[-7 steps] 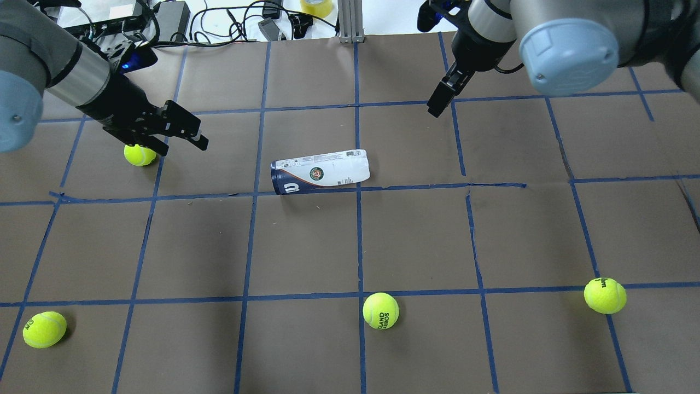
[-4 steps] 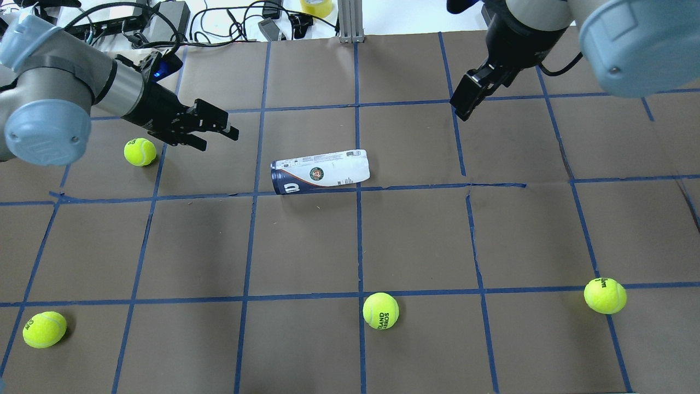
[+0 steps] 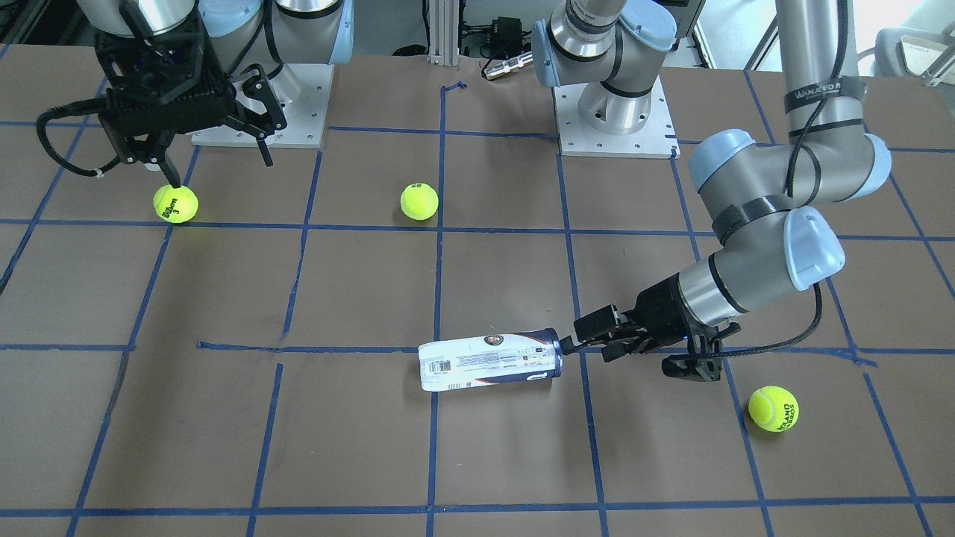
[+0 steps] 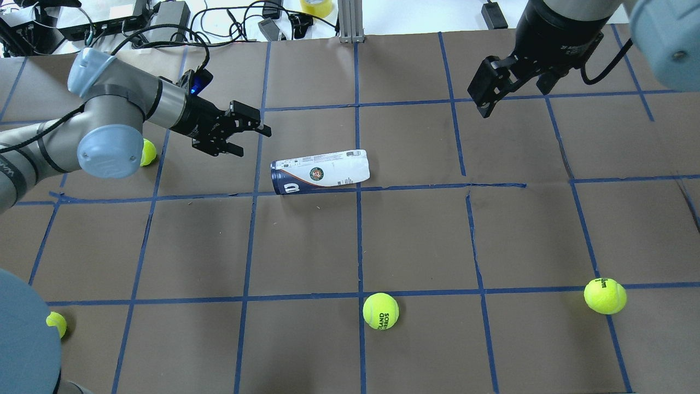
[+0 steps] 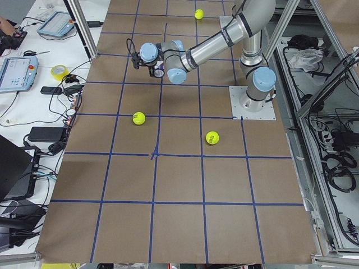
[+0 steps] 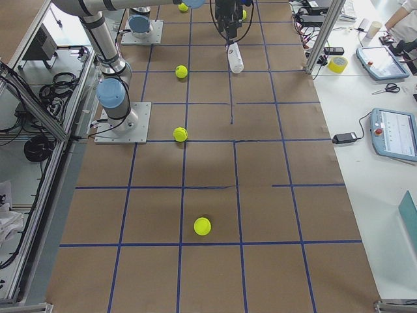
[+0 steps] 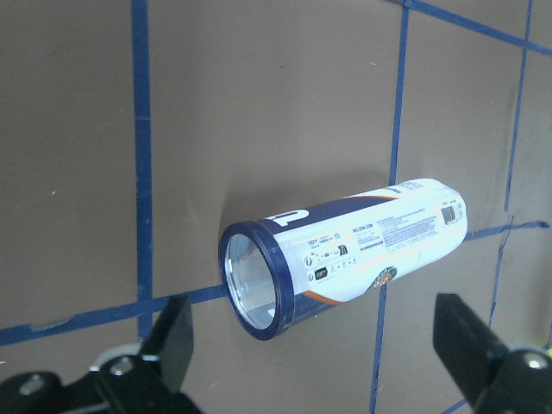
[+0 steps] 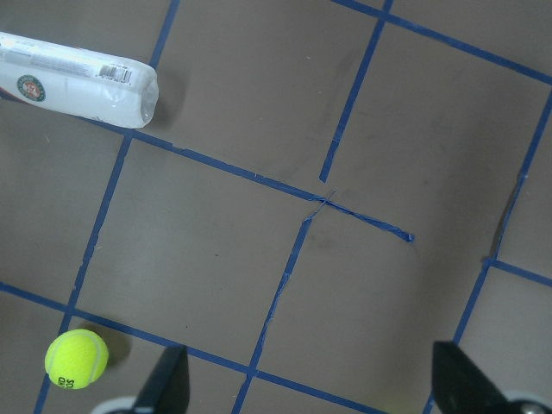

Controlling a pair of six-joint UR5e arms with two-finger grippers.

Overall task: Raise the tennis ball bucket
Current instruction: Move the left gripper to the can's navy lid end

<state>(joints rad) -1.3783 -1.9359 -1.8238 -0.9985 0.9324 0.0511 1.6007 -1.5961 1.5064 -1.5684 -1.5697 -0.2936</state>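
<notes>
1. The slim white cylindrical tennis-ball can [image 4: 320, 172] with a navy rim lies on its side mid-way across the brown paper worktop [image 4: 415, 235]. Its open end faces the left tool [image 4: 252, 141], spread wide just beside it, not touching.
2. Straddle the navy band square to the can's axis before closing; it may roll.
3. Room is ample. The right tool [image 4: 485, 106], also spread wide, hangs well apart. The nearest yellow-green felt tennis ball [image 4: 146, 152] lies to the outer side of the left tool, and the worktop edges are distant.

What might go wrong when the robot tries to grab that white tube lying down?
1. The tennis ball bucket lies on its side. The open left gripper hangs just off its navy-rimmed end, so a bump from a finger could roll or push it away.
2. That end looks open and the wall looks thin, so a hard squeeze there might dent it or let it slip out.
</notes>
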